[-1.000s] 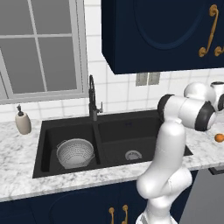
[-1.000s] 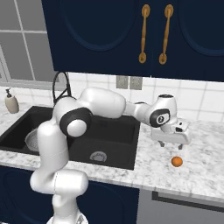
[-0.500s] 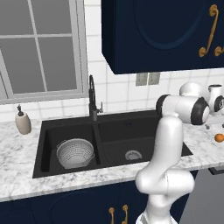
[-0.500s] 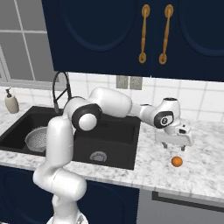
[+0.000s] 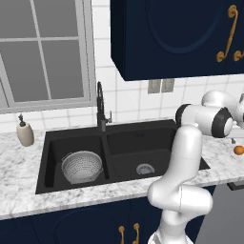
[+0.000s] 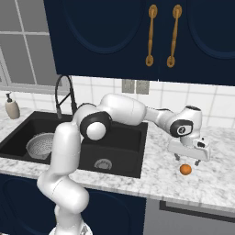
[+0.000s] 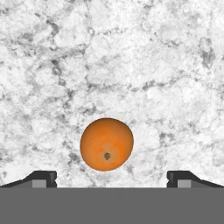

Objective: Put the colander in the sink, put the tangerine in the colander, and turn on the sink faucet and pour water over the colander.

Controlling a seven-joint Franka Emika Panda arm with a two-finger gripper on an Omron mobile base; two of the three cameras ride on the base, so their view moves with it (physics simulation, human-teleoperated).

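Tangerine (image 7: pixel 106 144) on marble counter (image 7: pixel 131 65), between spread fingers (image 7: pixel 43 178), untouched

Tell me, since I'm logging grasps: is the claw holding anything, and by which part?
Nothing is held. The claw is open above the small round orange tangerine, which rests on the white marble counter.

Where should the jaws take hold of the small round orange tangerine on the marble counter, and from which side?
Grip the small round orange tangerine across its widest middle, coming straight down from above. It lies alone on the flat white-grey marble counter, so the sides look free. The gripper hangs open above it; the fruit looks slightly off-centre between the fingertips.
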